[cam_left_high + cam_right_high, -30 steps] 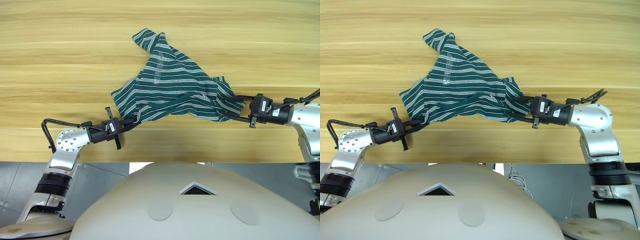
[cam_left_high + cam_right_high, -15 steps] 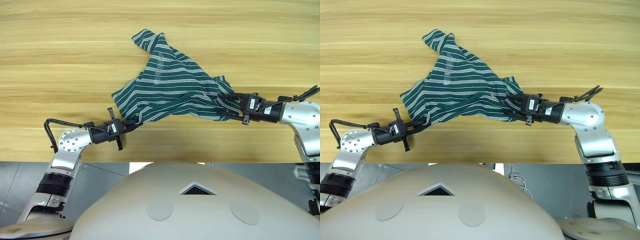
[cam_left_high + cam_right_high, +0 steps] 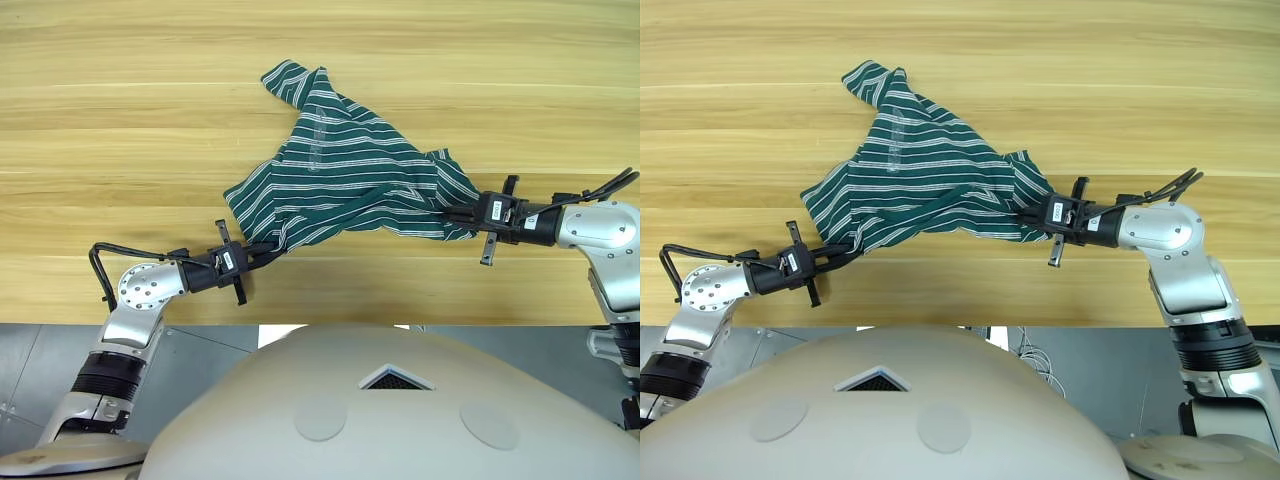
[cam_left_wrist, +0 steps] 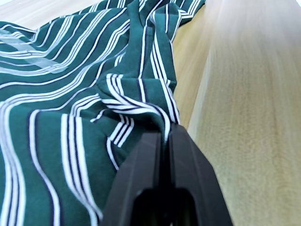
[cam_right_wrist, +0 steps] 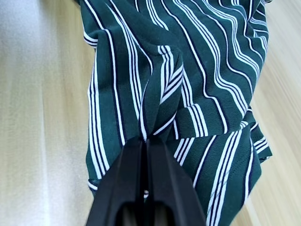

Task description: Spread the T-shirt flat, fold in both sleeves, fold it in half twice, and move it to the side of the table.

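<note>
Lying rumpled mid-way across pale wooden plank table: dark green, white-striped fabric T-shirt, 1 sleeve trailing toward the far side. Pinched at near-left hem by black 2-finger left gripper, clamped tight on a fold. Gripped likewise at near-right edge by right gripper, fingers closed on bunched cloth.

The bench is of light wood, with long boards running from 9 to 3 o'clock. Beyond its near edge, toward 6 o'clock, a grey floor of large tiles shows, with thin dark seams. At about 5 o'clock in the right eye view, some pale cables lie looped on this floor.
</note>
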Tool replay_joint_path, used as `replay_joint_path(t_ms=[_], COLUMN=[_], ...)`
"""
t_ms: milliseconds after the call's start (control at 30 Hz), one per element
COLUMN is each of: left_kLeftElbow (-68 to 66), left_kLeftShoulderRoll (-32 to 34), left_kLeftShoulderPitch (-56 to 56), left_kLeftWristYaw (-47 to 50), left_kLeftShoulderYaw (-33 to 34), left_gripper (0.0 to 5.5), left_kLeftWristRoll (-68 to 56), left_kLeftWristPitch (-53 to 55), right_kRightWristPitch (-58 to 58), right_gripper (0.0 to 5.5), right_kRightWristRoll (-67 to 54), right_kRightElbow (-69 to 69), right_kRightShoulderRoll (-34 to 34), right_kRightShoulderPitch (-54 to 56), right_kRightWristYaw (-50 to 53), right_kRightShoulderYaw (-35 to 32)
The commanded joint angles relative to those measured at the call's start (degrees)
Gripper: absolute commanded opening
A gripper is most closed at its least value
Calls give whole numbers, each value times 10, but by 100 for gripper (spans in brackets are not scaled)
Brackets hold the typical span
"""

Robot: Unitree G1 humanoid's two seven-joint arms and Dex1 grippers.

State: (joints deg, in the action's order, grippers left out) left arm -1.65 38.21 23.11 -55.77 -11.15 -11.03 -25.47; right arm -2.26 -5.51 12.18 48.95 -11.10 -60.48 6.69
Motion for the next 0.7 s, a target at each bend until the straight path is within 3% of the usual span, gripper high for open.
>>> replay_joint_path(t_ms=[33, 133, 233, 433, 567, 700], left_kLeftElbow=[7, 24, 92, 207, 284, 352], left_kLeftShoulderRoll=[-11, -68, -107, -57, -24, 9], left_kLeftShoulderPitch=[-7, -58, -140, -444, -544, -631], left_kLeftWristYaw=[16, 85, 165, 295, 365, 444], left_kLeftShoulderYaw=[14, 42, 73, 210, 258, 291], left_gripper=[0, 0, 0, 0, 0, 0], left_kLeftWristRoll=[-8, -26, -51, -179, -224, -265], left_kLeftWristPitch=[7, 34, 118, 338, 444, 554], right_kRightWristPitch=[0, 10, 6, 17, 27, -34], right_gripper=[5, 5, 5, 5, 5, 5], right_kRightWristRoll=[-13, -74, -160, -227, -251, -263], right_kRightElbow=[2, 26, 46, -11, 9, 36], right_kRightShoulderRoll=[10, 9, 0, -12, -26, -6], right_kRightShoulderPitch=[11, 16, 92, 358, 440, 494], right_kRightWristYaw=[-9, -17, -19, 12, 56, 134], right_kRightShoulderYaw=[-11, -66, -128, -175, -207, -241])
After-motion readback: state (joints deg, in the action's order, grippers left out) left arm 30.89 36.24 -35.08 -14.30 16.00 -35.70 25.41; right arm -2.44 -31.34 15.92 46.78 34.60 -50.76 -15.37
